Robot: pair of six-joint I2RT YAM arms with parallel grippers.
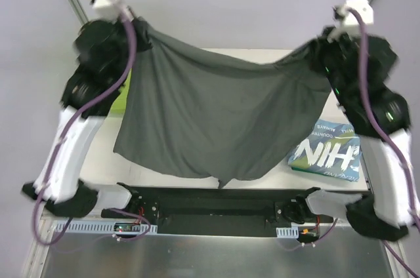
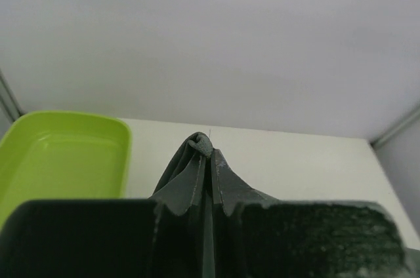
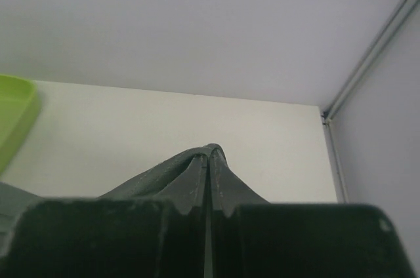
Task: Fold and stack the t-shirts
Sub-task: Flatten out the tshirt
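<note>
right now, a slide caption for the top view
Left gripper and right gripper hold a dark grey t-shirt spread above the table.

Right fingers (image 3: 226,189) tight on dark grey t-shirt (image 3: 141,186) above pale table (image 3: 131,127)

A robot lab: white-walled enclosure (image 1: 230,2), bolted arms (image 1: 65,150).

The left arm (image 1: 92,88) and the right arm (image 1: 375,104) are held raised and spread wide apart, with the elbows bent. The left pincer (image 1: 139,31) and the right pincer (image 1: 315,54) are each clamped tight on a corner of the dark grey t-shirt (image 1: 210,114), with the fingers pressed together.
</note>
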